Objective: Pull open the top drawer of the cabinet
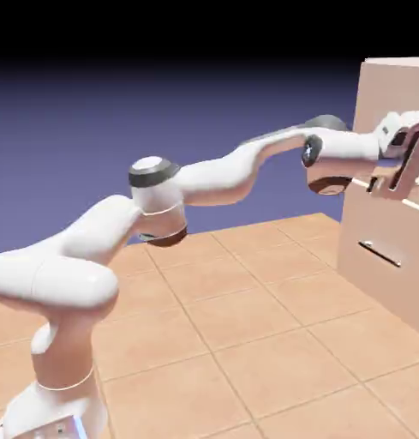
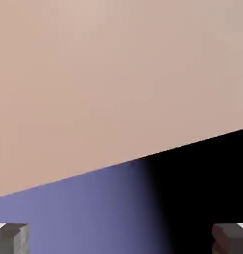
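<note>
The pale beige cabinet stands at the exterior view's right edge. Its top drawer is the upper front. The white hand covers that front, so I cannot make out its dark bar handle. My gripper is up against this upper front, above the lower handle. In the hand view the two grey fingertips sit far apart at the bottom corners with nothing between them, so the gripper is open. Plain beige cabinet surface fills the upper part of that view, ending in a slanted edge with backdrop below.
The lower drawer has its own thin dark handle, in plain sight below the hand. The white arm stretches from the lower left across the tan tiled floor to the cabinet.
</note>
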{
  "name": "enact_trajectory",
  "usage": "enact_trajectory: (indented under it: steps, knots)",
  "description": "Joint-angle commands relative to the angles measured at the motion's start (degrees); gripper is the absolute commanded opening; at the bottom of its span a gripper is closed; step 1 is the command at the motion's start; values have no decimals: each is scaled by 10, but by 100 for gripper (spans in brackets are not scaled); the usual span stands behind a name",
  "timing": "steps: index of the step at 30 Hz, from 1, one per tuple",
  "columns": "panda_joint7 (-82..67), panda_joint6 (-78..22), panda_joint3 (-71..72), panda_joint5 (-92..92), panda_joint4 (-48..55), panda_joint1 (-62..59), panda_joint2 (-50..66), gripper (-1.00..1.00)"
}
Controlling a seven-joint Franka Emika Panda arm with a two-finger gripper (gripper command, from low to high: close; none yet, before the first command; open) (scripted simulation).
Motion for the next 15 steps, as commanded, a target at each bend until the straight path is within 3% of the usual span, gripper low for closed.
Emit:
enact_trajectory:
  steps: [1, 4, 14, 15]
  knots:
    - [-22, -4, -18, 24, 14, 9, 21, 0]
    - [-54, -9, -44, 59, 33, 22, 50, 0]
    - [43, 55, -59, 6, 231, -105, 37, 0]
    - [43, 55, -59, 6, 231, -105, 37, -100]
